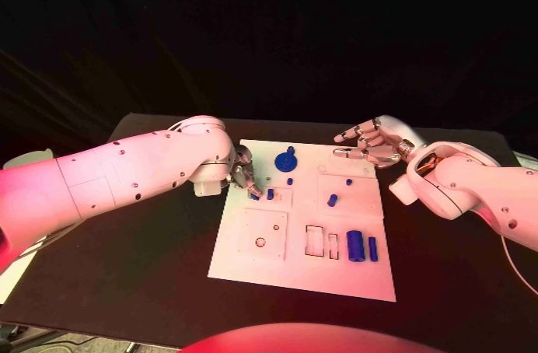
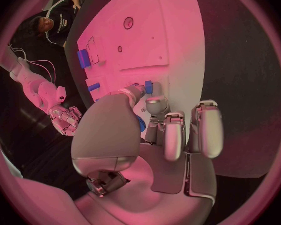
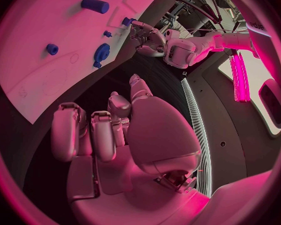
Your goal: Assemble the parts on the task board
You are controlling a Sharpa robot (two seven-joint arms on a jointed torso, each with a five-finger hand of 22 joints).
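Touching left robot hand (image 1: 242,176): part (image 1: 256,196)

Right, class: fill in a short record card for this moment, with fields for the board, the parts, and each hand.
board: flat white rectangular task board on the black table
parts: small blue plastic pieces, including a round blue disc and a blue cylinder
left hand: silver left hand, fingers down at a small blue peg at the board's edge
right hand: silver right hand, holds nothing, raised beyond the board's far corner
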